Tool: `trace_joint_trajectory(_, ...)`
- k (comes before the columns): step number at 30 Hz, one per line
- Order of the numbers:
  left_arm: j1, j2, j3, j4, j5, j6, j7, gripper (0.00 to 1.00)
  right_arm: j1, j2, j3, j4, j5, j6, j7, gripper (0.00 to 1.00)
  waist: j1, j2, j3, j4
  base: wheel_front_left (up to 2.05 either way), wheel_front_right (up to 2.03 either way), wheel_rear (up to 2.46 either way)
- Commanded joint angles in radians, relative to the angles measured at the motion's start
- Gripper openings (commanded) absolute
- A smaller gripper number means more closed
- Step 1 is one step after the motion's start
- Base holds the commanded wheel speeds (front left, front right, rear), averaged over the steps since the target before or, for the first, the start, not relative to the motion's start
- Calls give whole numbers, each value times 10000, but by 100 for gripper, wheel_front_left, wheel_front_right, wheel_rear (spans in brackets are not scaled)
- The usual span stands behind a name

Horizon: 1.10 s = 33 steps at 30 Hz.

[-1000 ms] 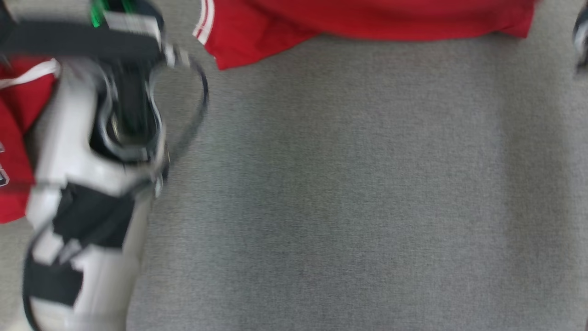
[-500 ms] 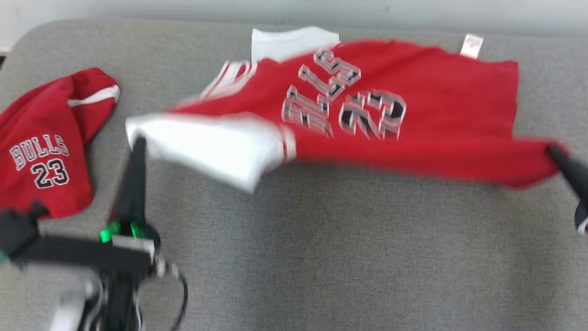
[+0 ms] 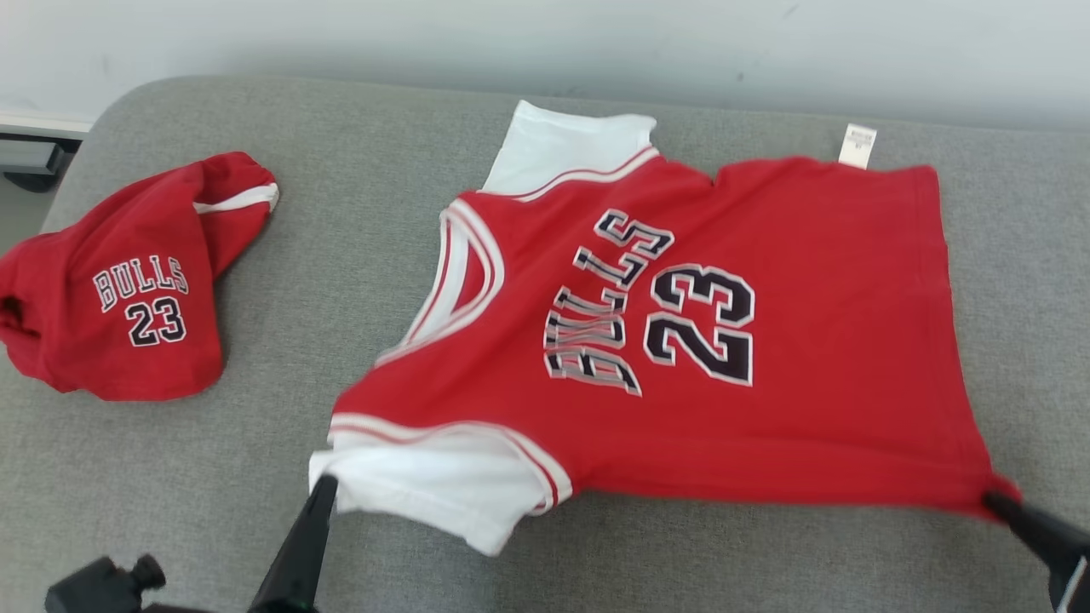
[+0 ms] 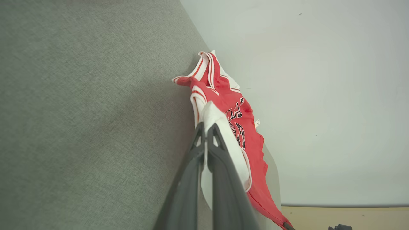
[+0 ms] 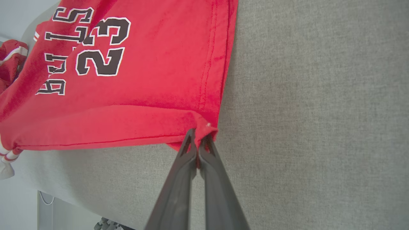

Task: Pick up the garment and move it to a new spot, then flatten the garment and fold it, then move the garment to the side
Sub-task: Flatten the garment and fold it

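1. A pair of red shorts [image 3: 119, 289] lies crumpled near the left edge of the gray surface [image 3: 681, 562], apart from the jersey.
2. The left pincer [image 3: 322, 489] is clamped tight on the jersey's near white sleeve [image 3: 426, 485], close to the surface's near edge.
3. The red jersey [image 3: 766, 298] lies spread print-up across the middle and right of the surface, with its neck toward the left edge.
4. The right pincer [image 3: 996, 502] is closed tight on the near hem corner, by the near right corner.

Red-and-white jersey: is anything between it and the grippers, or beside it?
Nothing: the left gripper pinches the red-and-white Bulls jersey by a sleeve, the right gripper by a hem corner. Crumpled red Bulls shorts lie left on the grey cushion.
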Motion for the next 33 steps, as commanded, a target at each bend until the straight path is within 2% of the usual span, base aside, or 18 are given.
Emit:
trace_joint_trajectory(1, 217, 124, 37, -15, -65, 54, 4, 0, 245, -22, -136, -83, 166, 0, 184, 0, 1, 1, -54, 56, 0, 0, 0)
trace_joint_trajectory(4, 766, 379, 143, -67, -128, 149, 82, 0, 1057, -20, -418, -348, 285, 0, 735, 0, 1, 1, -58, 16, 0, 0, 0)
trace_joint_trajectory(12, 1557, 822, 55, -226, -213, 332, 413, 0, 2084, -19, -604, -640, 614, 0, 1400, 0, 1, 1, -45, -255, 0, 0, 0)
trace_joint_trajectory(22, 2858, 2337, -287, -1101, -220, 736, 1718, 0, 3230, -20, -639, -703, 1310, 0, 1302, 0, 1, 1, -20, -489, 0, 0, 0)
trace_joint_trajectory(26, 2620, 2273, 93, -1523, -457, 647, 1611, 0, 3186, -14, -305, -858, 1711, 0, 827, 0, 1, 1, -117, -571, 0, 0, 0)
trace_joint_trajectory(29, 2135, 2079, 151, -1714, -595, 502, 1656, 0, 3073, -17, 26, -1014, 1874, 0, 500, 0, 1, 1, -201, -609, 0, 0, 0)
trace_joint_trajectory(33, 1341, 2062, 39, -1635, -456, 526, 1909, 0, 2842, -18, 352, -1109, 2024, 0, 45, 0, 1, 1, -374, -654, 0, 0, 0)
